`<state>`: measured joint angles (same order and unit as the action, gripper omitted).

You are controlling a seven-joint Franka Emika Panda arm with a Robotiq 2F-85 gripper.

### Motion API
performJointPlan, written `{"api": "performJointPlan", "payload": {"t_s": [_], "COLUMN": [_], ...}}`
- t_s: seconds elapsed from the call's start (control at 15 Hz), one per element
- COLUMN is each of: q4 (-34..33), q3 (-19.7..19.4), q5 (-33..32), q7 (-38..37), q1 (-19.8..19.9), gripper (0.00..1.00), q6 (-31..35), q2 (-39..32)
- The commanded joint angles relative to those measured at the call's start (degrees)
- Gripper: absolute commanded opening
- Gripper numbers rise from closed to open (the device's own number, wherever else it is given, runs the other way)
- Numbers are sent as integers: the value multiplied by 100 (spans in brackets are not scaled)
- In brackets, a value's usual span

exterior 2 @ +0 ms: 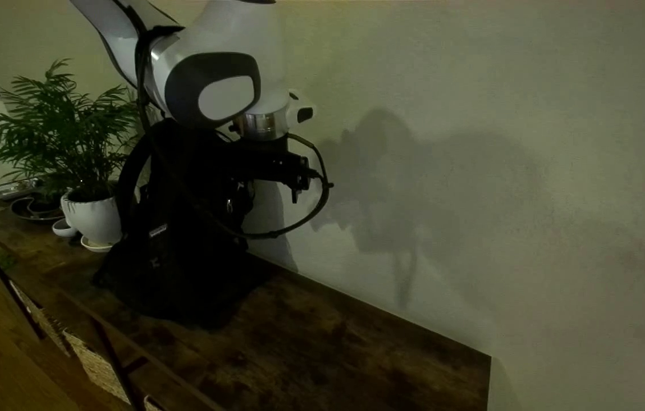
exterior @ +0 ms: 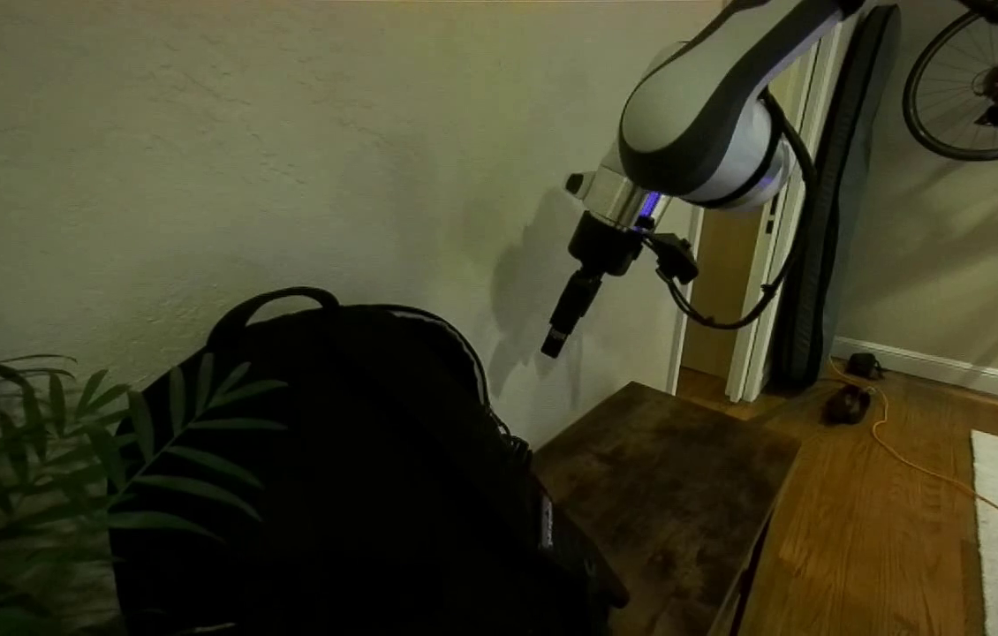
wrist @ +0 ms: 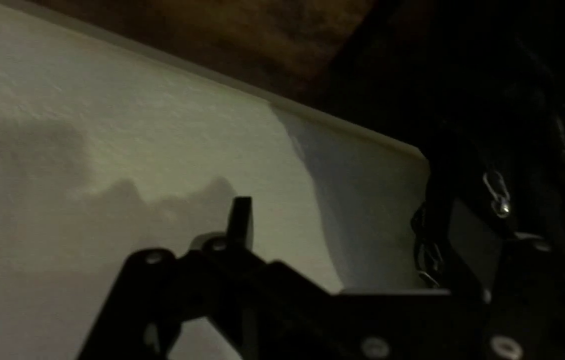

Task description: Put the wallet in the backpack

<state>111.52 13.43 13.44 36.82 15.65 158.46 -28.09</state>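
Note:
The large black backpack (exterior: 349, 477) stands upright on the brown table, its loop handle at the top. An exterior view shows its dark front (exterior 2: 185, 268) below the arm; the wrist view catches its side (wrist: 527, 115) with metal zip pulls at the right. My gripper (exterior: 555, 343) hangs in the air beside the backpack, near the wall, pointing downward. In the wrist view it is open: one finger (wrist: 240, 220) stands out against the pale wall, while the opposite one blends into the dark backpack. Nothing shows between them. The wallet is hidden or out of view.
The brown tabletop (exterior 2: 322, 354) runs along a pale wall (exterior 2: 528, 171). Beside the backpack stands a leafy plant (exterior 2: 65, 125) in a white pot (exterior 2: 93, 220); its leaves (exterior: 199, 459) overlap the backpack in an exterior view. A cable (exterior 2: 294, 225) loops from the arm.

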Motion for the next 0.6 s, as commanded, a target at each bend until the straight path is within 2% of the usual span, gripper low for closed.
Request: {"api": "performJointPlan", "payload": {"t_s": [0.0,0.2,0.4,0.47,0.53], "q4": [125,0,-161,-78,-109], "q3": [-898,-1357,-1528,-1315,-1358], "q5": [-684,-1166,-1361,-1176,-1211], "q7": [-1363,-2302,-2823,-2399,-2501], "q1": [-663,-993,-1097,-909,-938], "gripper": [100,100,100,100,100], "q6": [-419,-1114,-2117,-1582,-1799], "q2": [63,0,-42,-87,-87]}}
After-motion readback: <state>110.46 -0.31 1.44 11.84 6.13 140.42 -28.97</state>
